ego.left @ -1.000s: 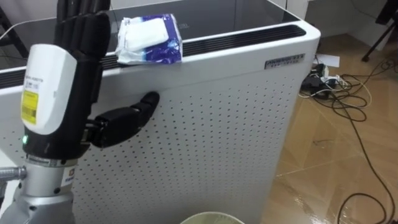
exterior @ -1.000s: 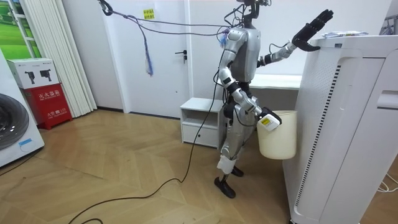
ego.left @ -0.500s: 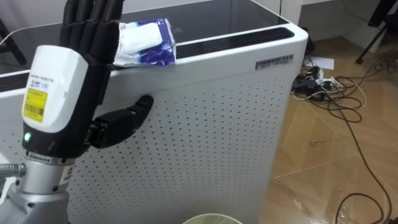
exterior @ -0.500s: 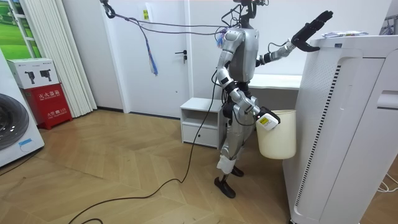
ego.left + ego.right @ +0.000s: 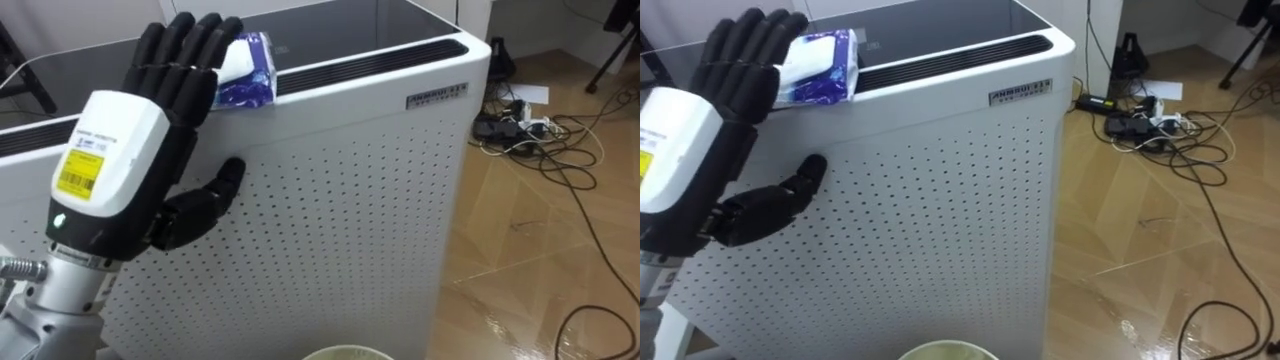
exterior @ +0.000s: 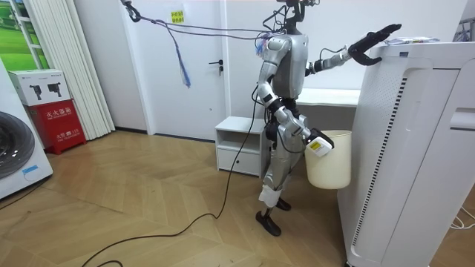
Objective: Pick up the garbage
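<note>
Left hand [image 5: 110, 170]: black fingers [image 5: 185, 55], white back casing, yellow label, green light, silver wrist

White perforated appliance [image 5: 330, 200]; tangled cables [image 5: 525, 125] on wood floor [image 5: 530, 270] beside.

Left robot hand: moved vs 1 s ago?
Yes. In the room view the left robot hand has tipped forward and down toward the top of the white unit, its fingers now over the blue-and-white packet.
</note>
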